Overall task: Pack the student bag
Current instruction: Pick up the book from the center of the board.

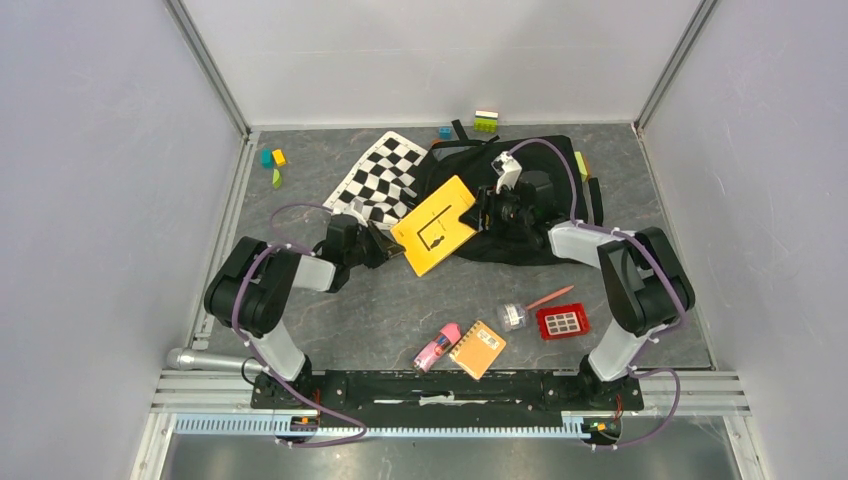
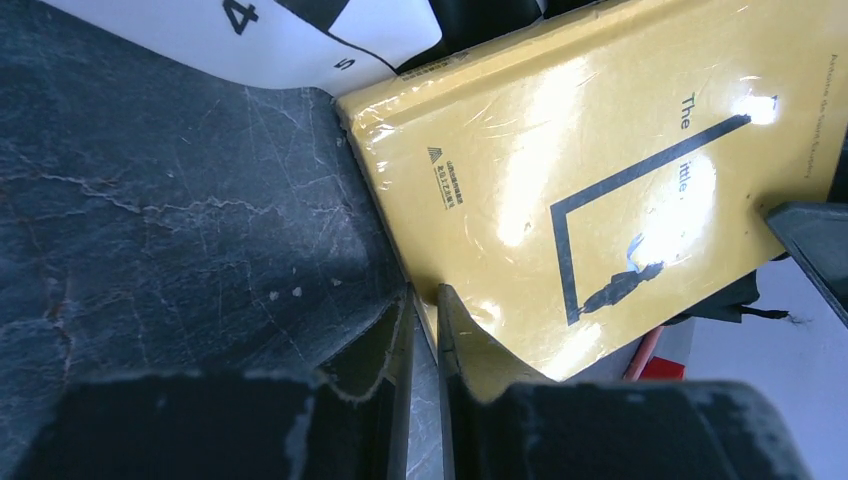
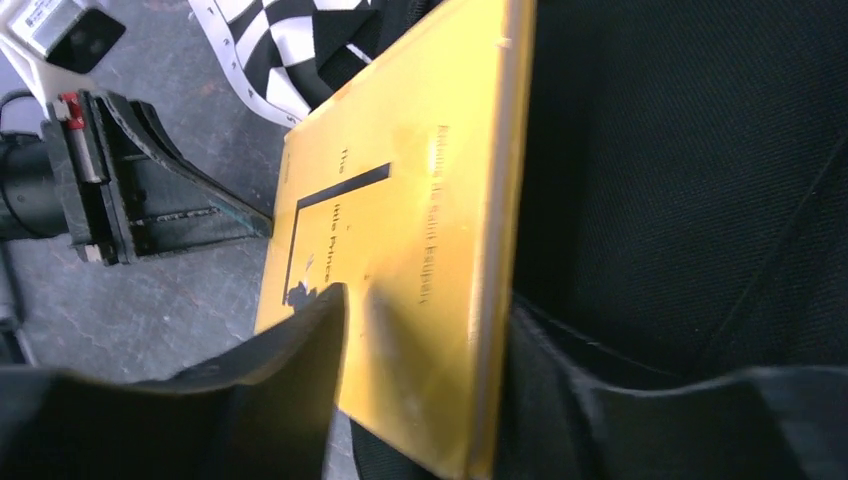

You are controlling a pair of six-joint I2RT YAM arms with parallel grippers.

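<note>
We start with the grey marbled desk [image 1: 330, 320], and on its far side, right of centre, the student bag [image 1: 510, 248], a big black soft fabric backpack lying slumped with its straps trailing toward the back wall. Just left of it lies a black-and-white checkerboard sheet [image 1: 385, 175]. Between the two arms sits a yellow hardback book with a glossy film-wrapped cover [image 1: 436, 225], tilted, its far edge over the bag's near-left side. The right fingers [image 3: 290, 370] are clamped on that far edge, one over the cover and one beneath it against the black fabric [image 3: 690, 180]. The left fingers [image 2: 385, 360] are pressed almost together with the book's left edge between them, and their tips sit about midway along it. We judge the book is being worked into the bag, yet we cannot make out an open mouth. The slick cover is pinched at two opposite edges only, so it could pivot or slide out. A push from the left fingers could lever it loose. The limp fabric could fold under a corner and block it. An orange spiral notebook [image 1: 477, 348] and a red calculator-like case [image 1: 562, 321] wait near us
</note>
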